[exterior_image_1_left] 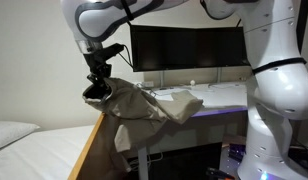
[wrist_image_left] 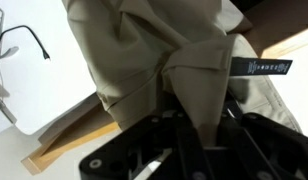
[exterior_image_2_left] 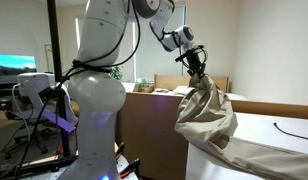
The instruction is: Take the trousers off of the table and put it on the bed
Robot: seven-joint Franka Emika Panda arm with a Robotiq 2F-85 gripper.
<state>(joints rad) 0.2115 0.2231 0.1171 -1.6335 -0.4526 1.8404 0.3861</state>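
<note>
Trousers [exterior_image_1_left: 144,105] are hanging from the gripper [exterior_image_1_left: 96,94], whose jaws are clamping narrow on a bunched fold of the khaki cloth. In an exterior view the cloth is draping from the grip toward 4 o'clock, and its far end is resting on the white table [exterior_image_1_left: 229,95]. The bed [exterior_image_1_left: 34,145] is lying at 8 o'clock of the gripper, and its wooden frame board [exterior_image_1_left: 89,150] is standing at 6 o'clock, directly under the grip. A dark monitor [exterior_image_1_left: 189,45] is standing on the table at 2 o'clock. In an exterior view one trouser leg [exterior_image_2_left: 264,155] is trailing toward 4 o'clock. In the wrist view a black label [wrist_image_left: 262,67] is showing at 3 o'clock of the pinched fold.
</note>
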